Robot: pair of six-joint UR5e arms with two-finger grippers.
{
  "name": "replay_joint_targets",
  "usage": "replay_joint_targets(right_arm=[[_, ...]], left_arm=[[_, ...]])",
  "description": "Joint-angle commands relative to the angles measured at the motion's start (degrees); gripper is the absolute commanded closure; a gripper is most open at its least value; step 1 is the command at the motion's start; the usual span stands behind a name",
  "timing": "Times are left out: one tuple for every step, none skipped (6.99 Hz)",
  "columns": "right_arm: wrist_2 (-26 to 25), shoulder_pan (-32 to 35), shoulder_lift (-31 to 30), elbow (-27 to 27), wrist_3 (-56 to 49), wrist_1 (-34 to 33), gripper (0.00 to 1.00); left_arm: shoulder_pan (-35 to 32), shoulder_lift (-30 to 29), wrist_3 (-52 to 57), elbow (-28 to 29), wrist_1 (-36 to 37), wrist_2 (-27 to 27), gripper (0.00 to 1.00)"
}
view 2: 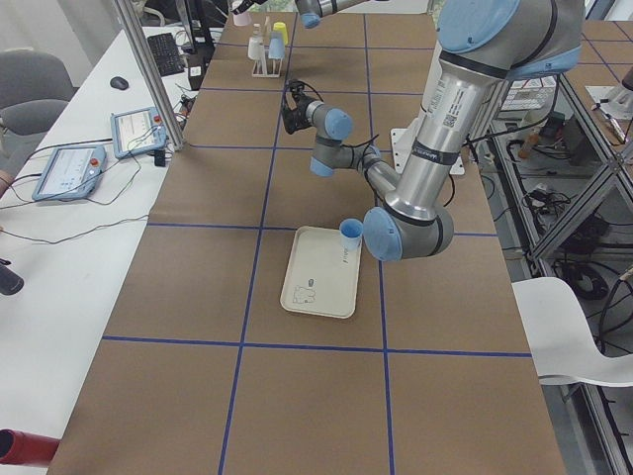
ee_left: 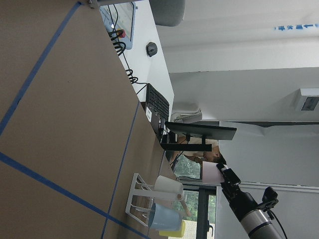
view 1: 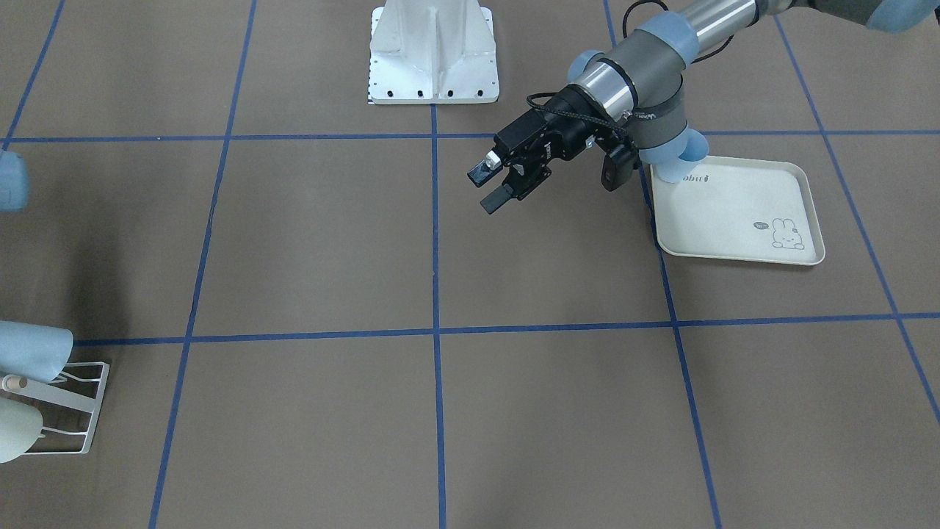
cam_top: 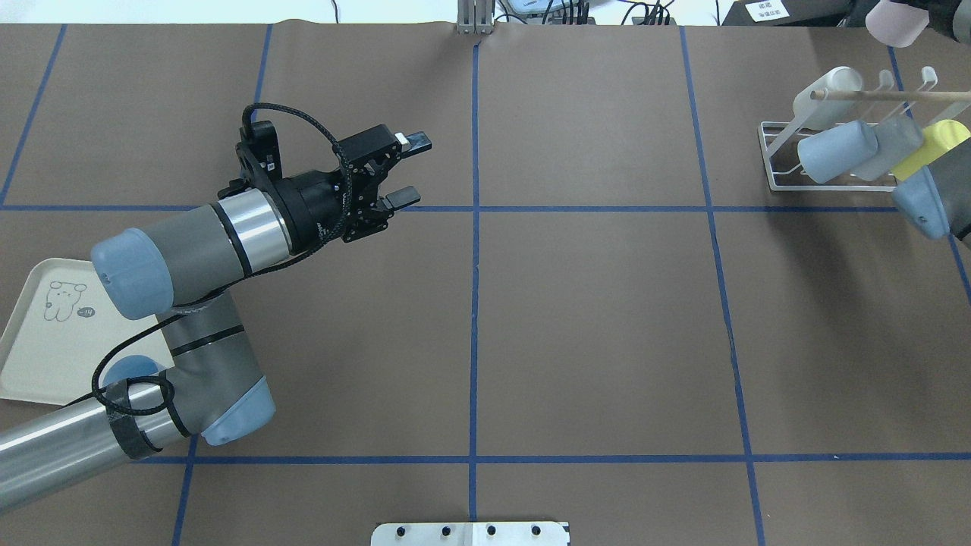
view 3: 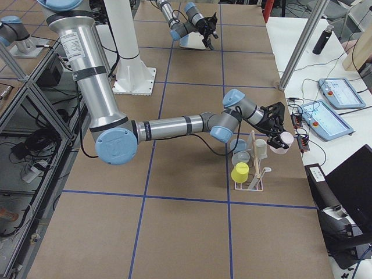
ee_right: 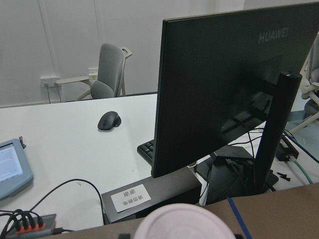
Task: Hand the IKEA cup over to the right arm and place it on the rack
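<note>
Currently the right gripper (view 3: 279,136) is clamped on a pink cup (cam_top: 886,21), whose pale rim fills the bottom edge of the right wrist view. The cup hangs in the air at the end of the outstretched right arm (view 3: 168,124). Just below this gripper, and a little back toward the robot, stands the rack (cam_top: 774,163). The pink cup is near the rack but sits on none of its pegs; whether it touches anything there I cannot tell. Four other cups sit on the rack: a white cup (cam_top: 831,87), a pale blue cup (cam_top: 834,152), a grey cup (cam_top: 897,144) and a yellow cup (cam_top: 931,145), all tilted on the slanted pegs and close together. Ahead of the right gripper, past the table's edge, a black monitor (ee_right: 224,89) stands on a white desk (ee_right: 75,149). Well apart from the right gripper, across the brown table (cam_top: 607,303) with its blue tape lines, the left gripper (cam_top: 417,171) is released. Its two fingers are spread with nothing between them, and it is held above the table surface, pointing toward the side where the right gripper works. Behind the left gripper, back along its own arm, a cream tray (cam_top: 30,356) with a rabbit drawing lies flat on the table. A small blue cup (view 2: 350,234) stands upright at the tray's corner, partly hidden by the arm's joint in the overhead view.
</note>
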Motion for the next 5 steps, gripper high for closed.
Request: replay_joint_targets(right_arm=[[0.0, -0.1, -2.2, 0.7, 0.2, 0.2, 0.8], [0.0, -0.5, -2.3, 1.0, 0.3, 0.4, 0.8], [0.0, -1.5, -2.7, 0.8, 0.3, 0.4, 0.8], [-0.1, -1.9, -2.8, 0.7, 0.4, 0.4, 0.8], [-0.1, -1.9, -3.6, 0.6, 0.0, 0.5, 0.8]], left_arm=[[0.3, -0.1, 0.0, 0.4, 0.0, 0.0, 0.0], [0.3, -0.1, 0.0, 0.4, 0.0, 0.0, 0.0], [0.3, -0.1, 0.0, 0.4, 0.0, 0.0, 0.0], [0.2, 0.0, 0.0, 0.4, 0.0, 0.0, 0.0], [0.3, 0.0, 0.0, 0.4, 0.0, 0.0, 0.0]])
